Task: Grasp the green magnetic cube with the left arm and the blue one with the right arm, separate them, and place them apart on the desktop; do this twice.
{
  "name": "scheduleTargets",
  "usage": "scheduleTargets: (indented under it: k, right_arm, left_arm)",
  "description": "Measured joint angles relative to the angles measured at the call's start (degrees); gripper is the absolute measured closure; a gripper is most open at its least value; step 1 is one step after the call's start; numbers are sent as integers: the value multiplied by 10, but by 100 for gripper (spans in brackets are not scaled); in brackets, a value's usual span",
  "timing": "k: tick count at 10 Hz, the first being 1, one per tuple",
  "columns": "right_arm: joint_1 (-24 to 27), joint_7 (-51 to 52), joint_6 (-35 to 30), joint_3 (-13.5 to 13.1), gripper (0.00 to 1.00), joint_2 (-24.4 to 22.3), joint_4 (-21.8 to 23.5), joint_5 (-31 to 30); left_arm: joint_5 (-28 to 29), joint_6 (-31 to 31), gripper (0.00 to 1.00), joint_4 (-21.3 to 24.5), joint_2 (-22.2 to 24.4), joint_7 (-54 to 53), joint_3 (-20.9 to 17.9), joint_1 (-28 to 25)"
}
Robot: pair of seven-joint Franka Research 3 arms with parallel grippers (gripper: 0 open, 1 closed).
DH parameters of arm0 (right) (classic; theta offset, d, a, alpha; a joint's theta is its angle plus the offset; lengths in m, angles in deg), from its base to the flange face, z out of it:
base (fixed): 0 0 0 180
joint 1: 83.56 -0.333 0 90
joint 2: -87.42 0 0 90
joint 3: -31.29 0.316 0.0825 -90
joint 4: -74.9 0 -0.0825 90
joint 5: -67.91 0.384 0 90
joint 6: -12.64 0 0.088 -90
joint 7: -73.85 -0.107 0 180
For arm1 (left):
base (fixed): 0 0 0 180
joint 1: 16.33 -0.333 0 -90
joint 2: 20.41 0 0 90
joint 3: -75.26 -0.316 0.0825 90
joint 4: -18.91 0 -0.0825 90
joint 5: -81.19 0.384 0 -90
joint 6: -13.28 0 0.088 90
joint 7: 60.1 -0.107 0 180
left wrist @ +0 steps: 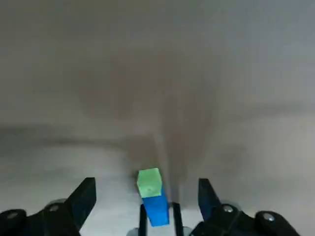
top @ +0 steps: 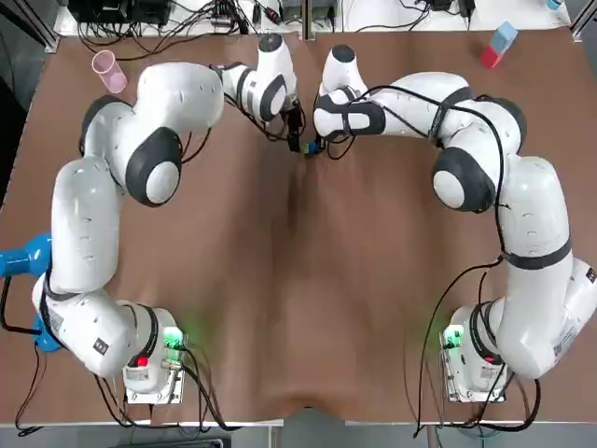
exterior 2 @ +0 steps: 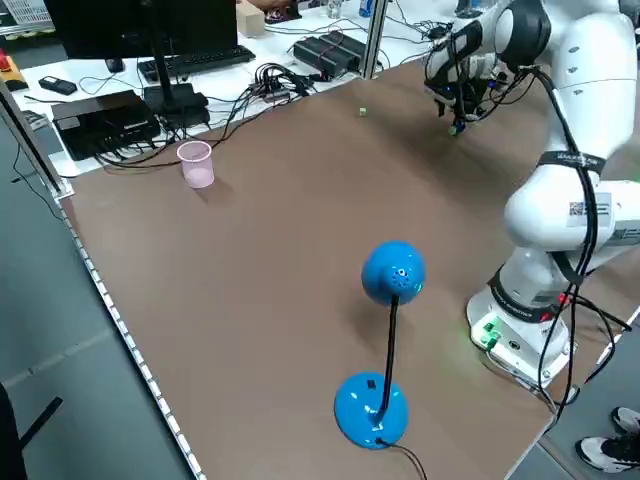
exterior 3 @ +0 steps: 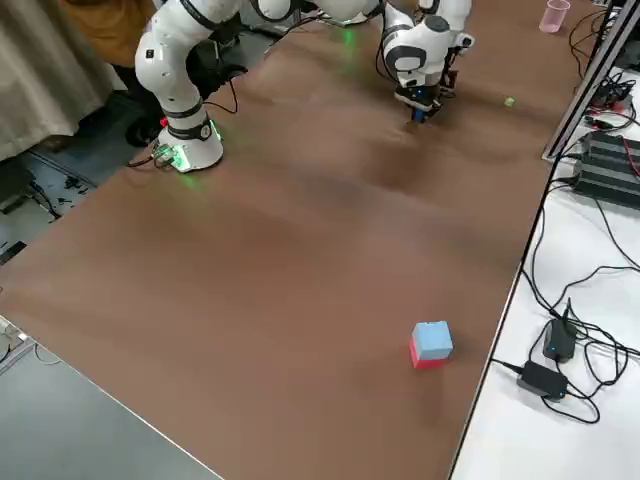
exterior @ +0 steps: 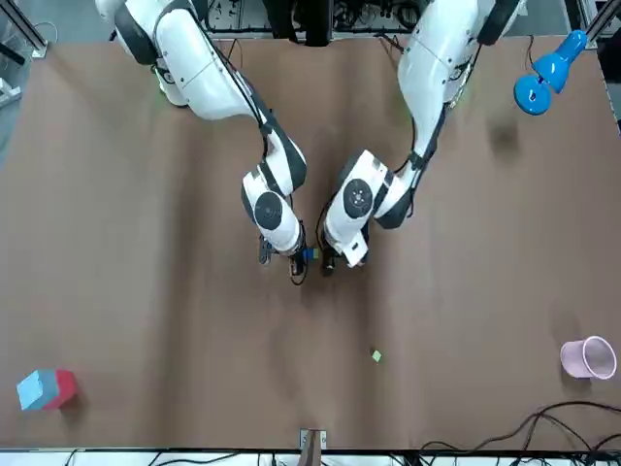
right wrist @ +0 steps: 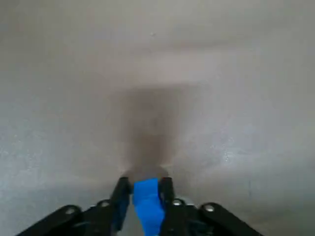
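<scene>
Greens: two; joined green cube (left wrist: 149, 182) stuck to blue cube (left wrist: 157, 212), loose green cube (exterior: 376, 356) at front view's lower centre.
Blues: two, right gripper (right wrist: 145, 186) clamped on one.
Spread wide: left gripper (left wrist: 146, 191), near the pair.

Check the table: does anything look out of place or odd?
A lone green cube lies by itself toward the far edge of the table, with no loose blue partner in view. Otherwise orderly: the right gripper is shut on a blue cube, a second green cube stuck to it, the left gripper open around them.
</scene>
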Motion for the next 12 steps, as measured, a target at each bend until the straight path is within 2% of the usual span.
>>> scheduleTargets:
  k: [1,3,9,12]
  right_arm:
    - [0,0,0,0,73,0,0,0]
    - [0,0,0,0,73,0,0,0]
    - [0,0,0,0,73,0,0,0]
    - [0,0,0,0,73,0,0,0]
  left_arm:
    - [0,0,15,0,-4,3,0,0]
    - [0,-5,26,0,-6,3,-1,0]
    - [0,-26,26,0,-20,3,0,5]
    - [0,-38,29,0,-30,3,0,15]
